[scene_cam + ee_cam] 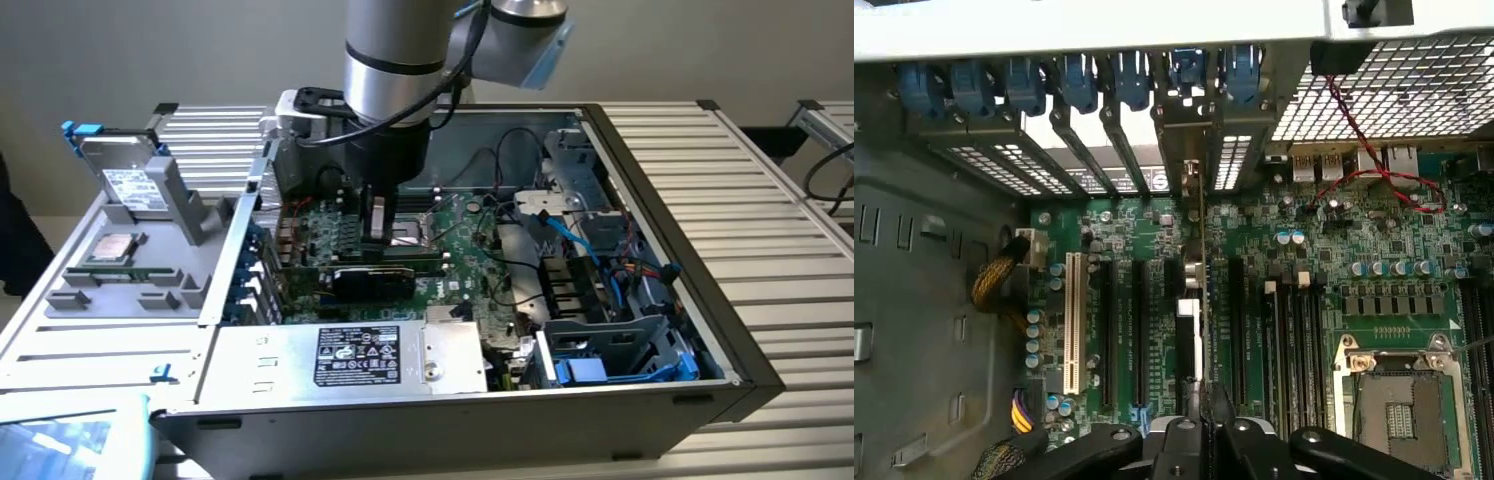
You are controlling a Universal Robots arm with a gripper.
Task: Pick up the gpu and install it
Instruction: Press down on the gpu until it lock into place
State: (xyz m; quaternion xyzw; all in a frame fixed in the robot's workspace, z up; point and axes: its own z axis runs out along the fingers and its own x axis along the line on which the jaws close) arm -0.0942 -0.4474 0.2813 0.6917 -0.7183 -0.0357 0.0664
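**GPU held on edge over the motherboard slots**

In the wrist view, nearest the camera, the pincer [1199, 425] is pressed together on the gpu [1199, 290], which is seen edge-on as a thin vertical card running away from the fingers toward the rear of the case. The card stands upright between the black expansion slots [1139, 330] of the motherboard [1354, 230]; whether it is seated in a slot cannot be told. To one side lies the white slot [1070, 320], and on the other side the empty CPU socket [1399, 400] with its metal frame. Beyond the card's far end is the row of blue slot clips [1074, 85] along the case's rear wall, with a red wire [1374, 165] looping near the perforated grille.

In the exterior view the arm [394, 60] reaches down into the open computer case [667, 170], the pincer [380, 235] low over the motherboard [461, 250], with the gpu [371, 282] showing as a dark block just beneath it (near the power supply's labelled housing [354, 355]). Farther off, on the exterior view's left, a hard drive [131, 185] stands in a grey tray [80, 290] on the table [774, 170].
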